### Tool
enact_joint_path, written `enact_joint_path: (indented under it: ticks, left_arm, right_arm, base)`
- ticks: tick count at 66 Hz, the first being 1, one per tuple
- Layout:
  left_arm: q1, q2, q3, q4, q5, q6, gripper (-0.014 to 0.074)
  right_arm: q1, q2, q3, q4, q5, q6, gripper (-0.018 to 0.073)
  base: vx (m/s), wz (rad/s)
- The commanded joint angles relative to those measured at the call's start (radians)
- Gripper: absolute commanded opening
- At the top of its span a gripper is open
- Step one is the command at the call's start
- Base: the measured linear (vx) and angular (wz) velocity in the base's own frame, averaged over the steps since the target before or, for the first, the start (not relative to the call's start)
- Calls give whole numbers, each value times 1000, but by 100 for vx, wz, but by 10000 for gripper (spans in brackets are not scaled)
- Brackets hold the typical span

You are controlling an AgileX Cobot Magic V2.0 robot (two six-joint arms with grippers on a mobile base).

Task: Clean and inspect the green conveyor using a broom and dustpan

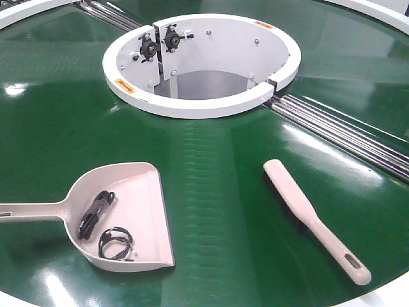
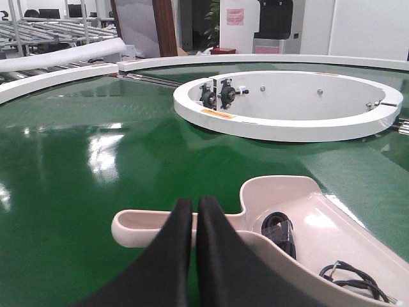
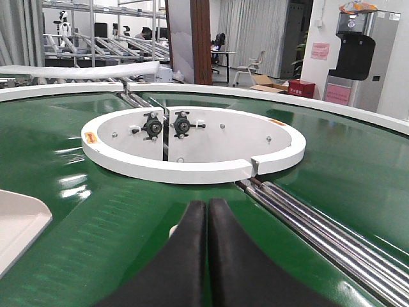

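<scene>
Both grippers, left point(image 2: 195, 211) and right point(image 3: 206, 214), pinched closed, empty. Dustpan point(image 1: 128, 214) holds black debris point(image 1: 96, 214). Risk: tilted lift spills debris onto conveyor point(image 1: 223, 192). Broom point(image 1: 313, 217) untouched.

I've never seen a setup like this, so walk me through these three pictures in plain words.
It is a two-armed robot at a green conveyor with a white ring-shaped housing in its middle. One picture looks down from the front. The other two come from cameras on each wrist, so the black shapes at the bottom are the left claw and right claw, both shut and holding nothing. On the belt lie a dustpan containing small black wire pieces and, to its right, a broom.
</scene>
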Motion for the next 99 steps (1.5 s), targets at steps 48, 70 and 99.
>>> enact_joint_path:
  ticks: [48,70,99]
  left_arm:
    - [1,-14,10,-1,-74,-6,-8]
    - [1,-14,10,-1,-74,-6,-8]
    - [1,-13,10,-1,-74,-6,-6]
  right_arm:
    - [-101,9,-11,11,-69,-16,-8]
    - [-255,-86,180,-53,-182,89,-8]
    - [-256,-142,218,-52,-174,129,-8]
  base:
    - [0,0]
    - [0,0]
    - [0,0]
